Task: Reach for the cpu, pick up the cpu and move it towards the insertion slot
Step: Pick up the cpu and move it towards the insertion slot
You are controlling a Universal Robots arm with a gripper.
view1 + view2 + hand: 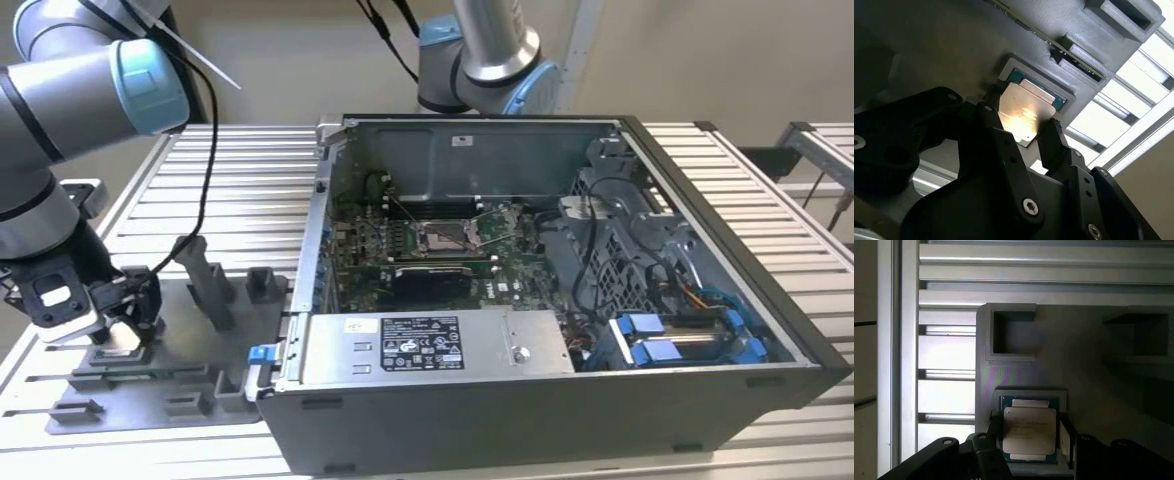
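The cpu (1030, 432) is between the open fingers (995, 426) of the gripper (1030, 436) and is seated in a pocket of the grey fixture (1094, 370). The insertion slot (445, 236) is seen well apart from the fingers, inside the open computer case (534, 405)

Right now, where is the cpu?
In both wrist views the cpu sits in a grey fixture recess under the gripper, on the exterior view's left, outside the computer case.

gripper (123, 336) low over fixture plate (150, 415), computer case (441, 432)
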